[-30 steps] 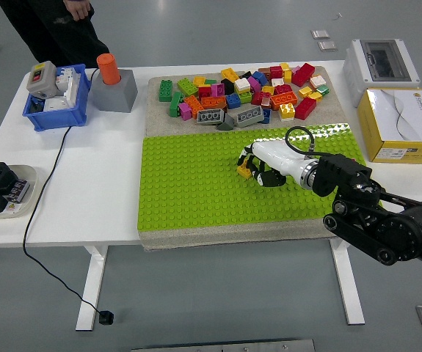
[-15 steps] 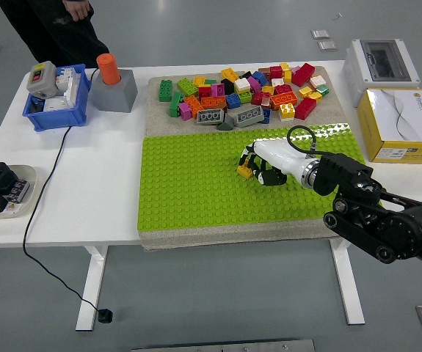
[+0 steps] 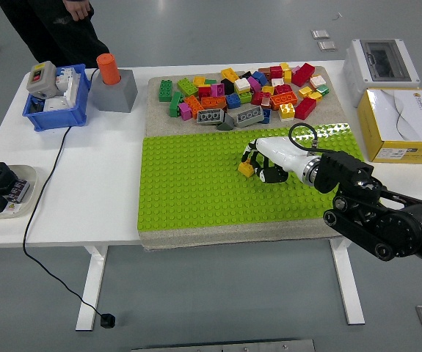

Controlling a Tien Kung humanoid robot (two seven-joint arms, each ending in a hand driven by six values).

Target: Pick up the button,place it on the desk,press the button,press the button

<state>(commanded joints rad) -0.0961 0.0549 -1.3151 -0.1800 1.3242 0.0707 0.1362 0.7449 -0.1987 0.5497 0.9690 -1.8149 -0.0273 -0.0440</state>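
A grey button box (image 3: 41,79) with a green and a red button lies in the blue bin (image 3: 78,110) at the table's back left, its black cable (image 3: 45,176) running down over the front edge. My right hand (image 3: 257,163), white with black fingers, is far from it, low over the green baseplate (image 3: 196,191). The fingers are curled on a small yellow brick (image 3: 245,169) at their tips. My left arm is out of view.
An orange cylinder (image 3: 108,68) stands on a grey block (image 3: 117,94) beside the bin. Several loose bricks (image 3: 244,92) are heaped behind the baseplate. A tray (image 3: 21,176) with black parts sits front left, boxes (image 3: 401,125) at the right. A person (image 3: 56,22) stands at the back left.
My right hand has shifted slightly right and back over the baseplate, the yellow brick staying at its fingertips. The hanging end of the black cable has swung slightly.
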